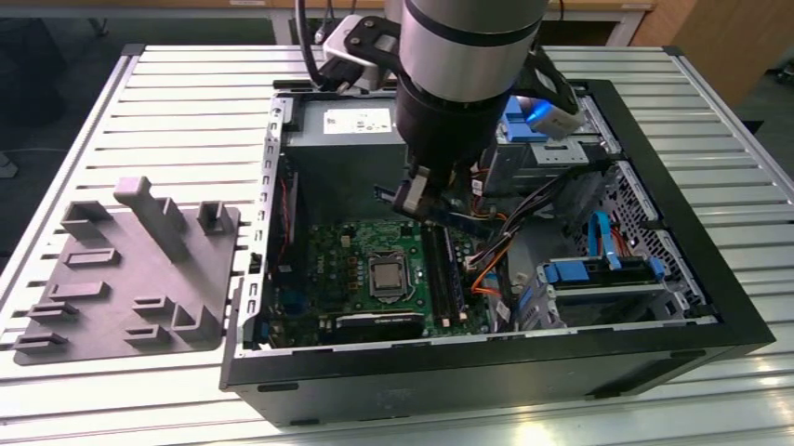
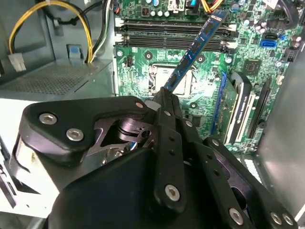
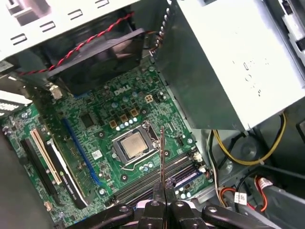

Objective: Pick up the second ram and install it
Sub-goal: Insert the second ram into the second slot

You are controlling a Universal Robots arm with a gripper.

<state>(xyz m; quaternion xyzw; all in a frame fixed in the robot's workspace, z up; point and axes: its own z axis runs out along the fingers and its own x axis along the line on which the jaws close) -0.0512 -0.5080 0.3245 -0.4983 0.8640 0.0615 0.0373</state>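
Above the green motherboard [image 1: 360,269], at the centre of the exterior view, we find the end effector [image 1: 425,200] clamped on the second ram [image 1: 469,221]. The stick hangs inside the open computer case [image 1: 732,279], clear of the board, and slants toward the lower right of the frame. In the second wrist view it projects from between the fingers, with its far end over the long black memory sockets [image 2: 176,36]; it is not seated in them. In the first wrist view we see it edge-on, just beside the processor [image 3: 133,145]. A gray fixture [image 1: 137,269] rests on the slatted surface [image 1: 186,111] at the exterior view's left, beside the case.
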